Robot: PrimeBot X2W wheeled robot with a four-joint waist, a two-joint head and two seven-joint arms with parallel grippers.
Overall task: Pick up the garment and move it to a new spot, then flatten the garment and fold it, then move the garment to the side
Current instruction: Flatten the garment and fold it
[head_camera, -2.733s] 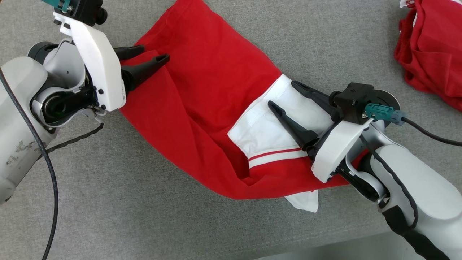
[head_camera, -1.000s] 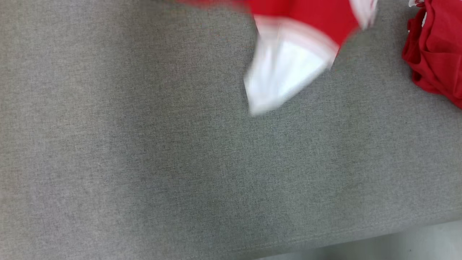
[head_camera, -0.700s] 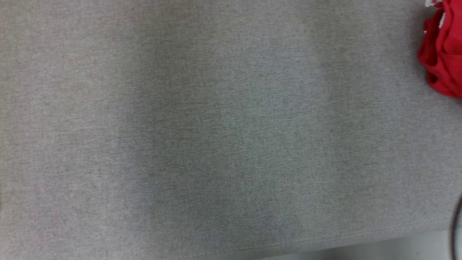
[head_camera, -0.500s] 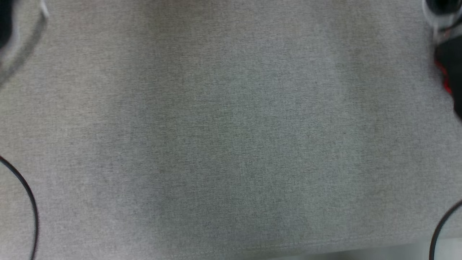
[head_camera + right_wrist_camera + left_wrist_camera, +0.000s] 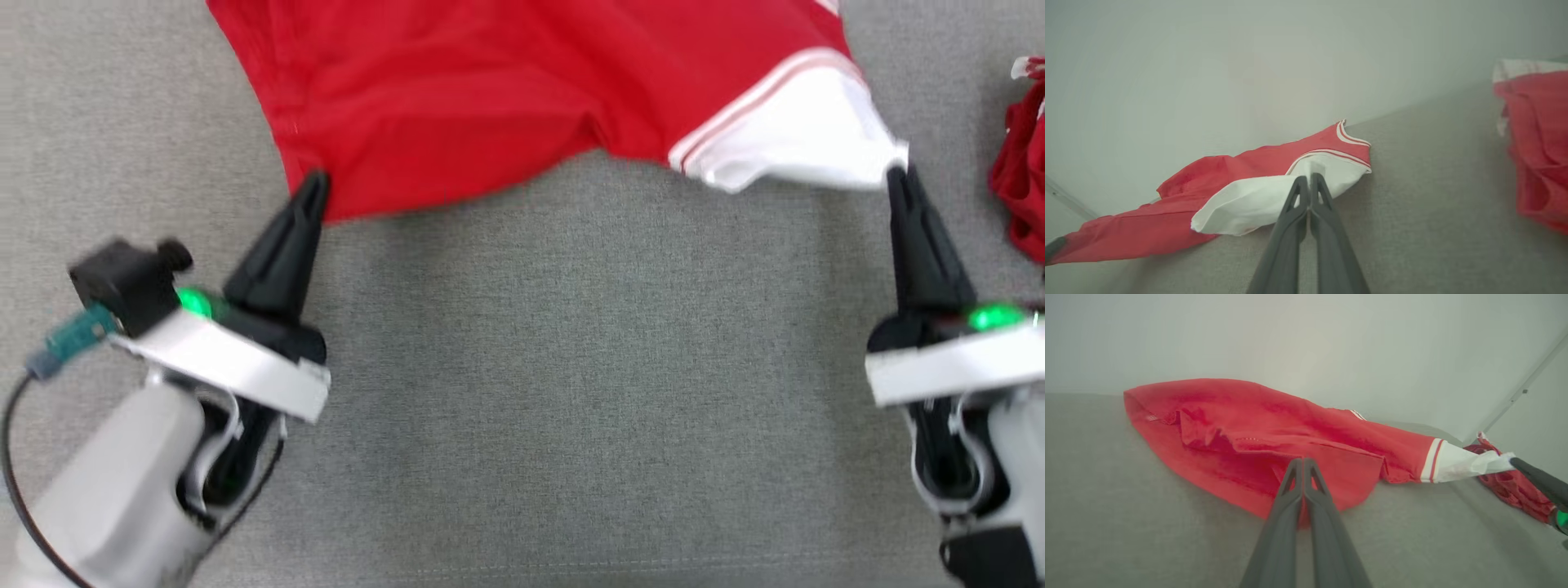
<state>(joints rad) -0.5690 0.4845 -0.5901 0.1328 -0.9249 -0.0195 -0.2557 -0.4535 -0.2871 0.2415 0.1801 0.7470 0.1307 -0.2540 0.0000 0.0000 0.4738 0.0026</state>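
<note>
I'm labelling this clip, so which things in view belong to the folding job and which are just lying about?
Job: red garment; left hand, shut on its red edge; right hand, shut on its white corner.
Lying about: crumpled red cloth, far right.

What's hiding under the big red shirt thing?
The red garment lies on the grey fabric surface, which shows all along its near edge. Whatever sits beneath its middle is covered, so that can't be told.
</note>
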